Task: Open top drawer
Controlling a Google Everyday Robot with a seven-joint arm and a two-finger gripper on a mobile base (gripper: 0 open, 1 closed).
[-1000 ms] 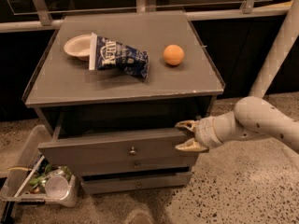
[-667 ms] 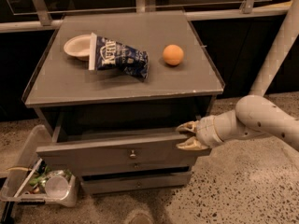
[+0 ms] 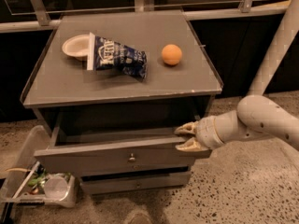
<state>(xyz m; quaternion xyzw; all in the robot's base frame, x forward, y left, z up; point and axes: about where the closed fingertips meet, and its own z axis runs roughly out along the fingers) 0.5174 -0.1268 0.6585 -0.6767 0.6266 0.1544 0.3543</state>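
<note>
The top drawer [image 3: 93, 160] is a wide grey drawer with a small round metal knob [image 3: 131, 157] at its centre. It stands pulled partway out of the grey cabinet [image 3: 60, 85], with a dark gap showing behind its front panel. My gripper [image 3: 183, 137] comes in from the right. One finger is above and one below the top edge of the drawer front at its right end, closed on that edge. A slimmer drawer [image 3: 135, 183] sits shut below.
On the cabinet top lie an orange [image 3: 171, 54], a blue chip bag [image 3: 117, 57] and a white bowl [image 3: 76, 45]. A clear bin with litter [image 3: 46, 190] stands on the floor at the lower left. A white slanted post [image 3: 275, 45] rises at the right.
The top drawer has slid further out toward the camera, and my gripper has moved with it, still on the right end of its front edge.
</note>
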